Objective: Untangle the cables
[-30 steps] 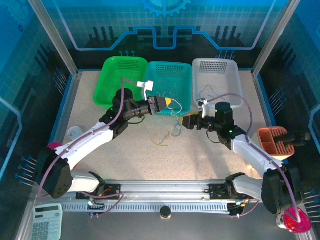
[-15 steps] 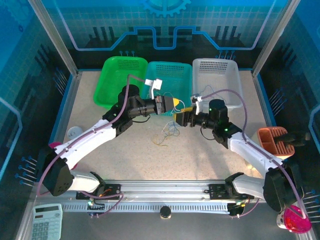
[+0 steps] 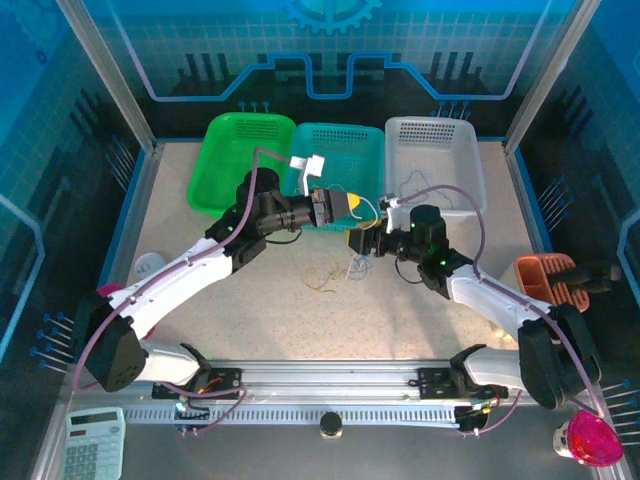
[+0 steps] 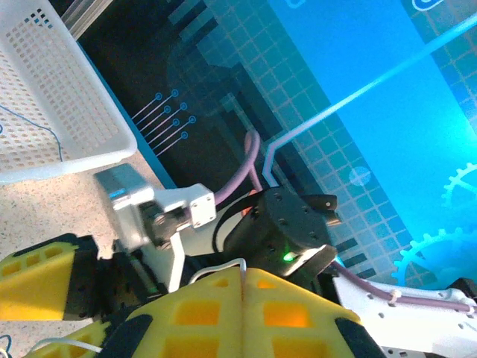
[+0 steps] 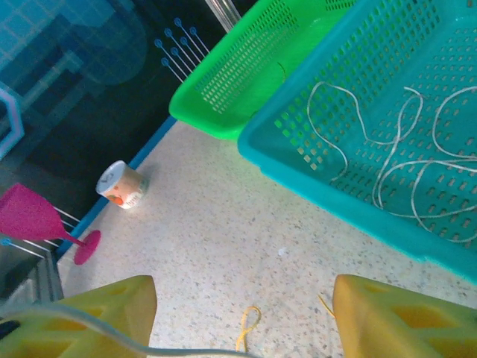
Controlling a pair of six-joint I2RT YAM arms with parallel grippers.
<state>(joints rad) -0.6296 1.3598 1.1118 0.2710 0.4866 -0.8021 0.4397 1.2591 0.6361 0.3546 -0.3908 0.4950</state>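
My left gripper [image 3: 352, 205] is shut on a whitish cable [image 4: 223, 265], which curls out of its closed yellow fingertips [image 4: 244, 277]. My right gripper [image 3: 357, 240] hangs just below and right of it, open [image 5: 242, 317], with a whitish cable [image 5: 112, 333] crossing in front of its left finger [image 5: 86, 317]. A small tangle of cables [image 3: 355, 266] lies on the table below the right gripper. A yellow-tan cable [image 3: 322, 282] lies on the tabletop [image 5: 247, 328]. More whitish cables [image 5: 387, 156] lie in the teal basket [image 3: 340, 135].
A green basket [image 3: 240, 150] and a white basket [image 3: 432, 135] flank the teal one; the white one holds a dark blue cable [image 4: 33, 123]. A small cup [image 3: 148, 265] stands at the left, an orange rack [image 3: 550, 282] at the right, and a calculator [image 3: 90, 445] at the near left corner.
My right gripper has swung left and toward the baskets, coming close under the left gripper, and its jaws have narrowed a little. The left gripper has shifted right with its cable, still shut.
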